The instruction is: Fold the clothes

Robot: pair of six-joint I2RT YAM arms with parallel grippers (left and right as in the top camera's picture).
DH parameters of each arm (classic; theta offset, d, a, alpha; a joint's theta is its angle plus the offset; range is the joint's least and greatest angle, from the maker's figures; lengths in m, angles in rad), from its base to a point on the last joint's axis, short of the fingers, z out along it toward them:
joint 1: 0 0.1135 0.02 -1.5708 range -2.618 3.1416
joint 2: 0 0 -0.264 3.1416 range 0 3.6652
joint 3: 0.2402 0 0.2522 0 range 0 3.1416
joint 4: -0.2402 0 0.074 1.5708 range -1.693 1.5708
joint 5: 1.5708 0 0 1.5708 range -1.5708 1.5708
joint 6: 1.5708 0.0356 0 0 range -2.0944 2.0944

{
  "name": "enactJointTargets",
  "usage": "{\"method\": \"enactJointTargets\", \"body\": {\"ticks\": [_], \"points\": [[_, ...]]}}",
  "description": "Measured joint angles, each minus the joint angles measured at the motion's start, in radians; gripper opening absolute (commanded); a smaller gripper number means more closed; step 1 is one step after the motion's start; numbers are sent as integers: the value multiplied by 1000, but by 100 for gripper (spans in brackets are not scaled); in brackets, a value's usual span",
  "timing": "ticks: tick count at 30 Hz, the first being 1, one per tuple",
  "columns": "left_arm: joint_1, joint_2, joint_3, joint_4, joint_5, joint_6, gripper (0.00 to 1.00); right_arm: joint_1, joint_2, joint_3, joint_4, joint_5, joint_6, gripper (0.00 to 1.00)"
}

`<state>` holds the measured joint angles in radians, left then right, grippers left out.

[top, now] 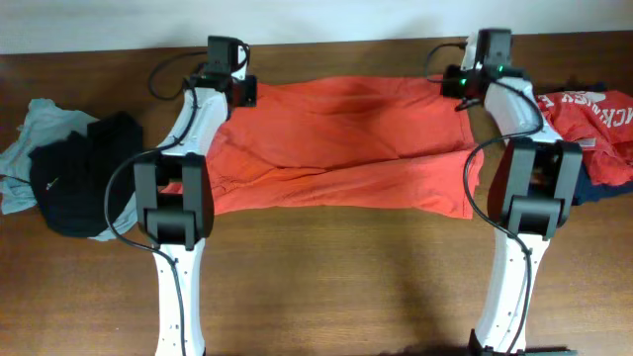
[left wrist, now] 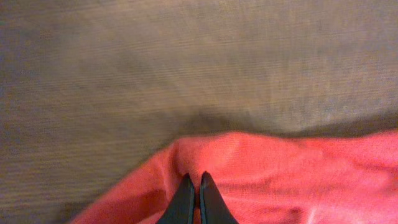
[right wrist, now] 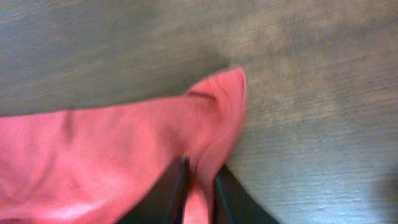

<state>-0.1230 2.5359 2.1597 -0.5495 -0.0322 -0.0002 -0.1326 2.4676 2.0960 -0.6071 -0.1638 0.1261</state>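
Wooden worktop [top: 326,267] is covered at its middle by the shirt [top: 346,143], spread flat. One far corner is pinched by the closed left fingers [left wrist: 183,202], and the right fingers [right wrist: 165,196] are closing on the other. Either thin hold could be lost when lifted, skewing the fold.
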Motion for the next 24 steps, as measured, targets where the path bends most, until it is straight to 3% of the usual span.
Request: {"method": "enactJointTargets", "body": {"ticks": [9, 17, 24], "points": [[13, 0, 203, -228, -10, 0, 0, -30, 3, 331, -459, 0, -8, 4], [13, 0, 210, -389, -10, 0, 0, -56, 4, 349, -706, -2, -22, 4], [14, -4, 210, -462, -47, 0, 0, -71, 3, 349, -803, -12, -58, 4]]}}
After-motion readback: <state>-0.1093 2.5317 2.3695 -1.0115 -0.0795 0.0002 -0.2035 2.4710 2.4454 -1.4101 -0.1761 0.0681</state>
